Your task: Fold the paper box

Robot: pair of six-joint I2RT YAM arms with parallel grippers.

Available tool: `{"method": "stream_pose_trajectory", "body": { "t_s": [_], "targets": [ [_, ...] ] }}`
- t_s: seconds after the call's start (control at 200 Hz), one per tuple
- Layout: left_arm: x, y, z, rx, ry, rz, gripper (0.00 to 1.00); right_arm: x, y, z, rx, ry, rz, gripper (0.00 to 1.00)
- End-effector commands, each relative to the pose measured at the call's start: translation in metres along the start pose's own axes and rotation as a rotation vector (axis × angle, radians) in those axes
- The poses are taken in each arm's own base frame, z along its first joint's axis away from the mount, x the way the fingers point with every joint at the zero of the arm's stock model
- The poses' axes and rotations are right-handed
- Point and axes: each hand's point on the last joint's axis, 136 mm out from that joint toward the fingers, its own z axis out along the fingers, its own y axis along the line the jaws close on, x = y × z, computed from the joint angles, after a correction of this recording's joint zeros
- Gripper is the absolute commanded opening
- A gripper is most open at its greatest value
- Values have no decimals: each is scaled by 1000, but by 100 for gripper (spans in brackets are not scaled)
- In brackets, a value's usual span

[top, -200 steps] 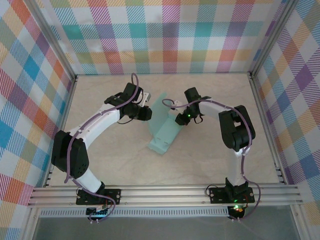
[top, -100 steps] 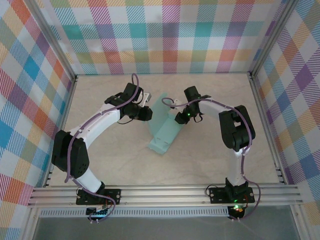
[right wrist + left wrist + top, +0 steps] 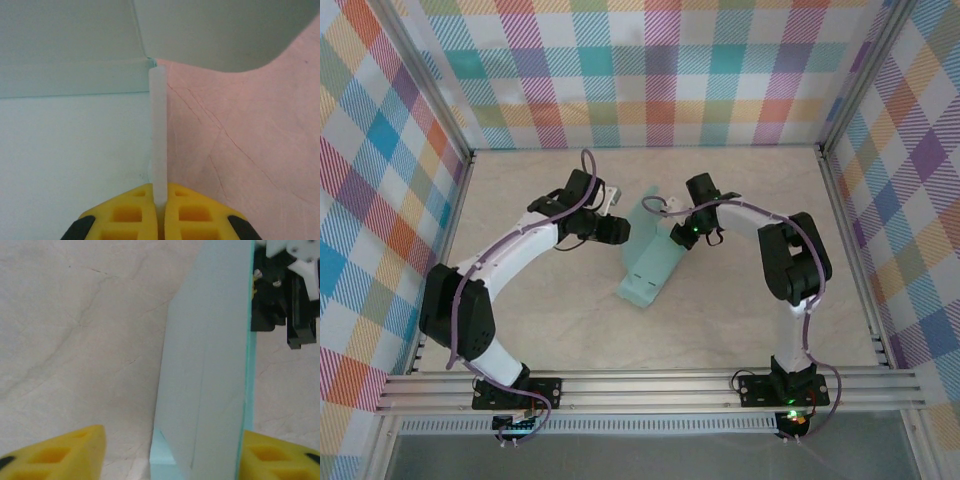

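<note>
The paper box (image 3: 643, 272) is a pale mint card sheet, part folded, lying mid-table with one panel raised along its left side. My left gripper (image 3: 617, 228) stands open just left of that raised panel. In the left wrist view the panel (image 3: 210, 370) rises upright between the yellow fingertips (image 3: 65, 452), close against the right-hand one. My right gripper (image 3: 676, 238) is at the sheet's right side. In the right wrist view it (image 3: 160, 205) is shut on the thin edge of a standing flap (image 3: 159, 130), with the flat card (image 3: 70, 150) to its left.
The marble-patterned tabletop (image 3: 550, 320) is ringed by checked cloth walls (image 3: 650, 70) on an aluminium frame. A rail (image 3: 650, 385) runs along the near edge by the arm bases. The right gripper's black body (image 3: 285, 300) sits just behind the raised panel in the left wrist view.
My left gripper's jaws have spread apart and its arm has hardly moved. My right gripper's jaws have closed on the flap edge. The sheet has barely moved.
</note>
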Motion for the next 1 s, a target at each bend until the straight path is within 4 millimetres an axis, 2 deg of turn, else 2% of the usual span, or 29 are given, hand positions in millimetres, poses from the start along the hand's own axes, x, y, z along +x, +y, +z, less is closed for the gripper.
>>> {"method": "stream_pose_trajectory", "body": {
  "t_s": [0.0, 0.045, 0.115, 0.27, 0.38, 0.45, 0.475, 0.51, 0.605, 0.705, 0.77, 0.855, 0.91, 0.96, 0.995],
  "targets": [
    [-20, -1, -25, -19, -128, -4, 73, -4, -20, -17, 172, -19, 107, 0],
    [-23, 2, -30, -39, -154, -19, 81, -4, -29, -23, 229, -24, 176, 0],
    [-27, 10, -36, -69, -182, -68, 92, -6, -29, -30, 260, -47, 260, 0],
    [-27, 31, -44, -96, -245, -227, 100, -6, -23, -44, 336, -116, 469, 0],
    [-14, 40, -48, -107, -262, -285, 100, 9, -22, -47, 393, -119, 636, 0],
    [-4, 23, -48, -43, -260, -170, 100, 15, -18, -48, 418, -122, 674, 0],
    [1, 14, -48, -24, -261, -93, 96, 16, -15, -47, 413, -119, 672, 0],
    [12, 6, -46, -33, -256, 2, 92, 17, -13, -46, 408, -110, 676, 0],
    [38, -16, -45, -50, -263, 215, 91, 21, -6, -42, 381, -82, 689, 0],
    [48, -45, -44, -3, -324, 394, 91, 24, -1, -40, 354, -67, 680, 0],
    [56, -61, -33, 49, -326, 495, 96, 23, 6, -36, 315, -59, 652, 0],
    [62, -73, -16, 95, -315, 558, 96, 18, 20, -31, 212, -61, 593, 0],
    [62, -76, -4, 114, -285, 567, 90, 19, 27, -28, 168, -37, 565, 0],
    [62, -79, 7, 123, -250, 578, 75, 20, 32, -26, 136, -24, 551, 0],
    [61, -79, 15, 122, -225, 583, 70, 21, 35, -26, 118, -14, 549, 0]
  ]
}}
